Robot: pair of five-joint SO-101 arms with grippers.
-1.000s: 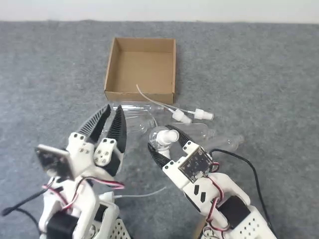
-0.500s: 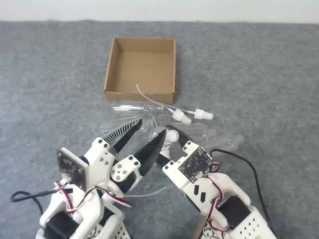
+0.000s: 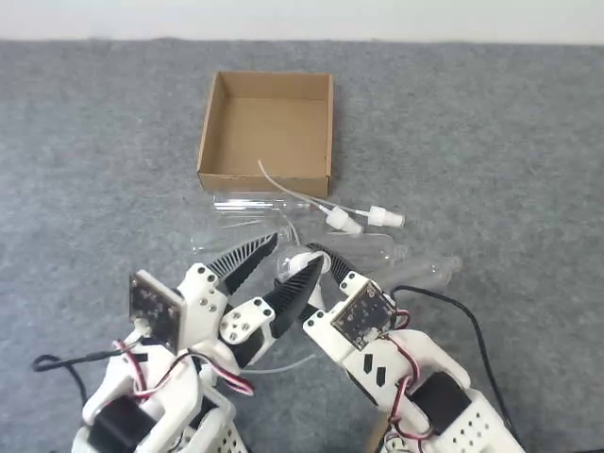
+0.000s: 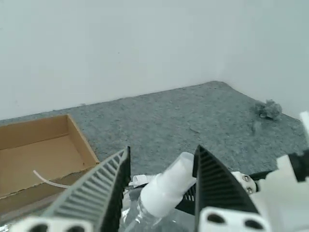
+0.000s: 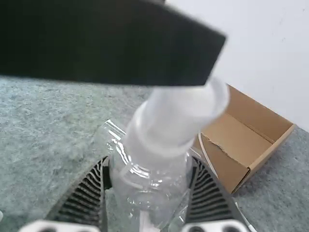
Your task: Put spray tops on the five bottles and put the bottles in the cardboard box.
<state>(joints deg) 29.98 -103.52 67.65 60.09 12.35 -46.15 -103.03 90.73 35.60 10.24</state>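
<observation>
I'm pinching the clear plastic bottle (image 5: pixel 145 181) in my right gripper (image 5: pixel 148 165), its neck tilting up toward the brown cardboard box (image 3: pixel 264 179), and I'm holding my left gripper (image 4: pixel 162 152) spread astride its white spray top (image 4: pixel 169 182), ready for closing on the cap.

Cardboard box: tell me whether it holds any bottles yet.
Empty of bottles. The cardboard box shows bare floor, just a thin tube reaching over its front wall; loose bottles lie outside.

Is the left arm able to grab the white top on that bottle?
Probably yes. The left gripper is open on either side of the spray top with nothing between, and the right gripper holds the bottle up.
</observation>
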